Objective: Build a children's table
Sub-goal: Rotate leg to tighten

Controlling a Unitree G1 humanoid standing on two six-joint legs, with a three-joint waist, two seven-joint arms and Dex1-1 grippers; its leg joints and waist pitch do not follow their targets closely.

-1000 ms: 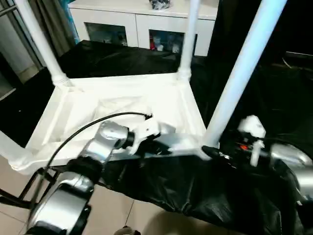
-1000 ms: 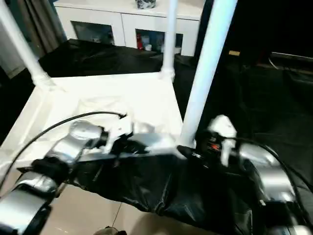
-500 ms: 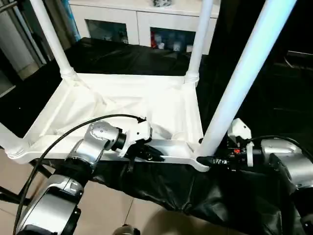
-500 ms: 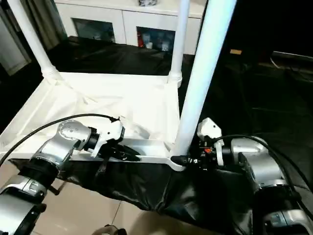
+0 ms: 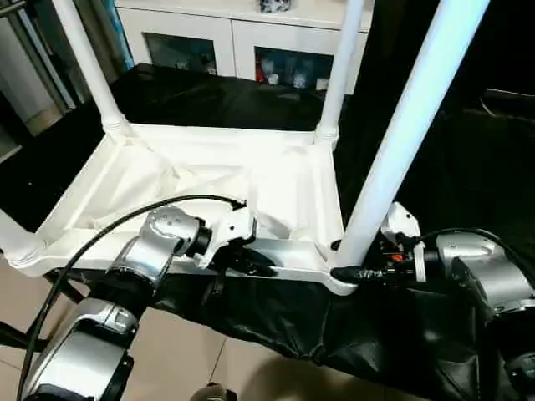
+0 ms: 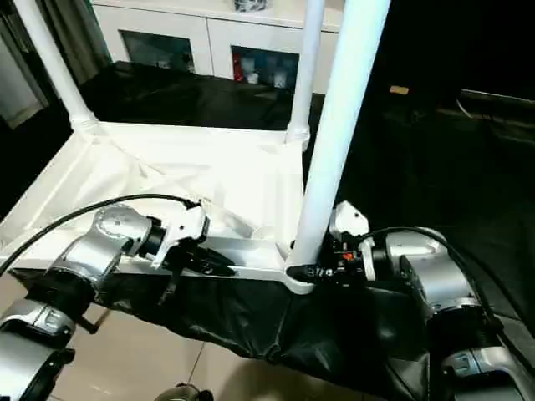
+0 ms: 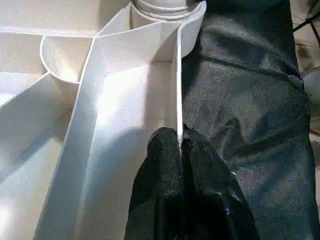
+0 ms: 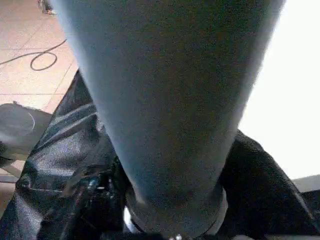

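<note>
Smooth white plastic on the upturned tabletop (image 5: 276, 180), slightly satiny, ribs catching the light. Same plastic on the tubular legs (image 5: 410, 125), a bit glossier. Under it all, black cloth (image 5: 276, 313), woven and faintly shiny, wrinkled at the lower middle of the frame. Brushed silver metal on the forearms (image 5: 155, 251), matt black rubbery look on the left pincer (image 7: 181, 145) fingers. Glossy beige tile on the floor (image 5: 192, 359). White cabinet (image 5: 242, 33) at the top, glass doors.

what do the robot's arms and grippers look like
Both forearms are rounded silver metal with black joint rings. A black cable loops over the left arm. White wrist housings lead to the black-fingered left gripper and right gripper, whose wrist shows a small red spot.
</note>
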